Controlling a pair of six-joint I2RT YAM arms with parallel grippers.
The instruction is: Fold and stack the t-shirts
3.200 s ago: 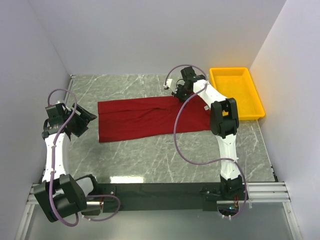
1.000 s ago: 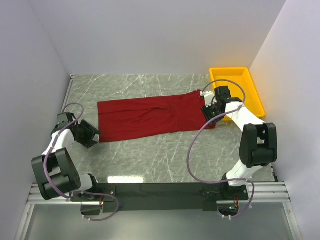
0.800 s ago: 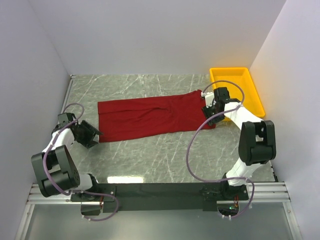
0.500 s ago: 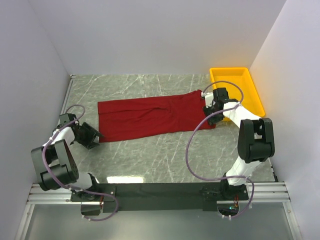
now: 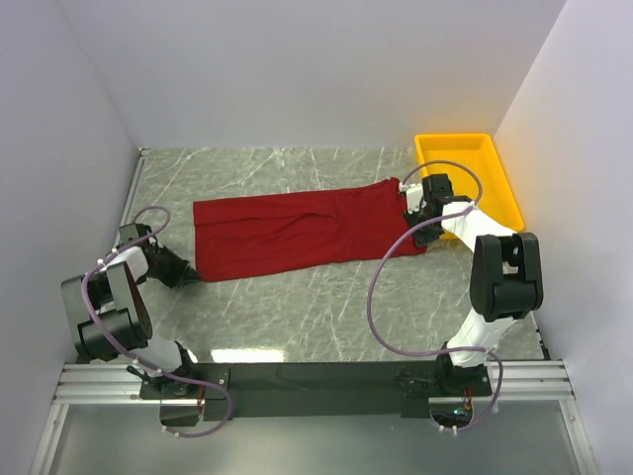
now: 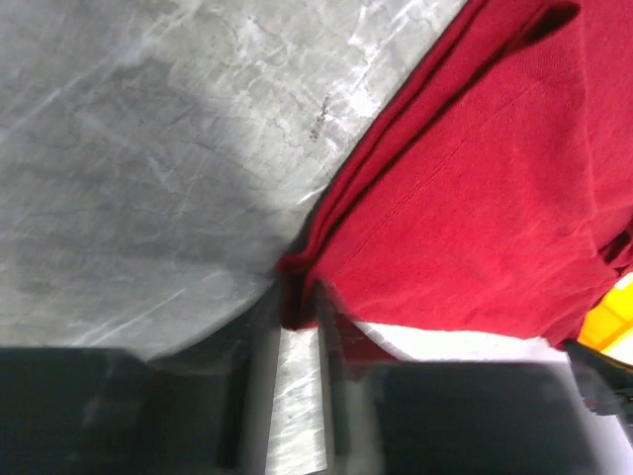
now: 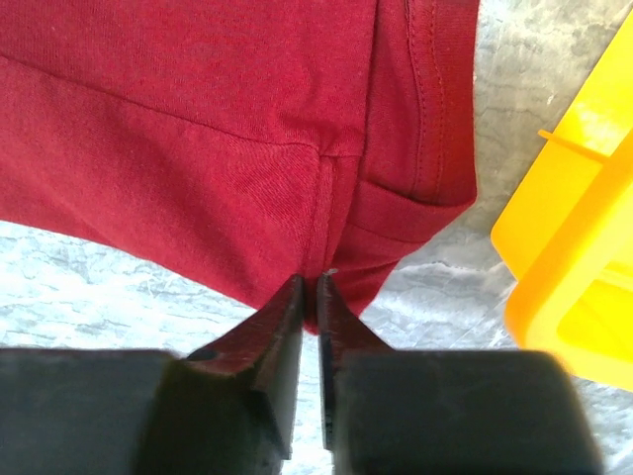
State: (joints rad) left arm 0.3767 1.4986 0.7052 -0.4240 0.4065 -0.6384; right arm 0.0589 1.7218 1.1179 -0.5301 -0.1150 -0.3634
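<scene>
On table [image 5: 297, 317], position: shirt [image 5: 297, 233] lies flat across the middle. Its right end is just beside the tray [image 5: 465, 173] at 3 o'clock, with a strip of bare marble between them.
Long axis: runs 9 to 3 o'clock, with the right end tipped slightly toward 12.
Key relation: both claws sit on the near long edge, one at each end, so the whole cloth lies on their 12 o'clock side.
Left claw [image 5: 188, 272]: at the shirt's 8 o'clock corner. The cloth stretches away from it toward 2 to 3 o'clock.
Left claw state: jaws narrow, with the tip of the corner caught between the fingers. Its wrist view is blurred near the fingers, but it reads as a pinch.
Right claw [image 5: 420, 233]: at the shirt's 4 o'clock corner. The cloth stretches away from it toward 9 to 10 o'clock.
Right claw state: jaws almost together, nipping the lower edge just by a side seam.
Nearer arm: neither. Each holds its own end.
Likely move (judgement): lift both corners together and carry the near edge toward 12, keeping the claws level so the band does not skew.
Shirt, look: plain dark red, laid out as a long band with soft creases mid-length. The left corner shows doubled layers. The right end shows a stitched hem.
</scene>
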